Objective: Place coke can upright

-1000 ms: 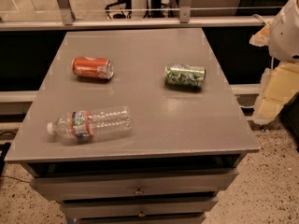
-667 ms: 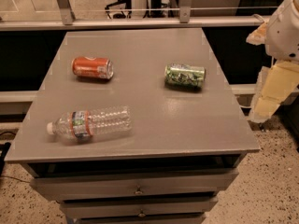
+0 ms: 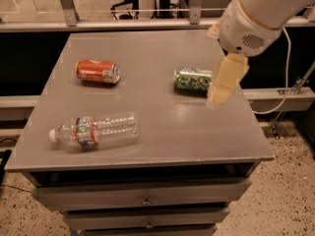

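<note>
The coke can (image 3: 97,72) is seen lying on its side, far left on the table (image 3: 162,136). The gripper (image 3: 220,90) is poised at the right, just beside a green can (image 3: 191,79); it is open.

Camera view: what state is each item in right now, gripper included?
Coke can: on its side, top end to the right, not yet upright.
Green can: on its side, right end hidden by the gripper.
Bottle: on its side, capped, cap to the left.
Gripper: holds nothing, over the table's right part, far from the coke can.
</note>
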Controlling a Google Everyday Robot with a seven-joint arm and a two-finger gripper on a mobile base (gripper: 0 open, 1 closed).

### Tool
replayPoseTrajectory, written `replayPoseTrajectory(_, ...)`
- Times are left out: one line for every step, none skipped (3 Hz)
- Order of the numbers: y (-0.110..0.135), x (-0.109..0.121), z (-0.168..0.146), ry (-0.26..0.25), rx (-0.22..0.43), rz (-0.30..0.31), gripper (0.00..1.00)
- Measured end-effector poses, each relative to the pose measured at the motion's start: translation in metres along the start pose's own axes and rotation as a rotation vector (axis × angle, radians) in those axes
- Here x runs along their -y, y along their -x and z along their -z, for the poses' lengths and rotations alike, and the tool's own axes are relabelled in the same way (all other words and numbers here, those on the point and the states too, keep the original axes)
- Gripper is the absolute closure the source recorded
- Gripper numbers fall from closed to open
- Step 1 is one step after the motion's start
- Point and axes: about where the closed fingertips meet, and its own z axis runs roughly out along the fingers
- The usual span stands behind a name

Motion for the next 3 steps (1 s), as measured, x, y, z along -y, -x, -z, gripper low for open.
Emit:
replayPoseTrajectory(0.0581, 0.0322, -0.0343, -0.002, 0.092, 0.037, 0.0)
replayPoseTrajectory(0.059, 0.0327, -0.0347, -0.004, 0.095, 0.037, 0.0)
replayPoseTrajectory(0.0676, 0.0382, -0.0393, -0.025, 0.129, 0.041, 0.0)
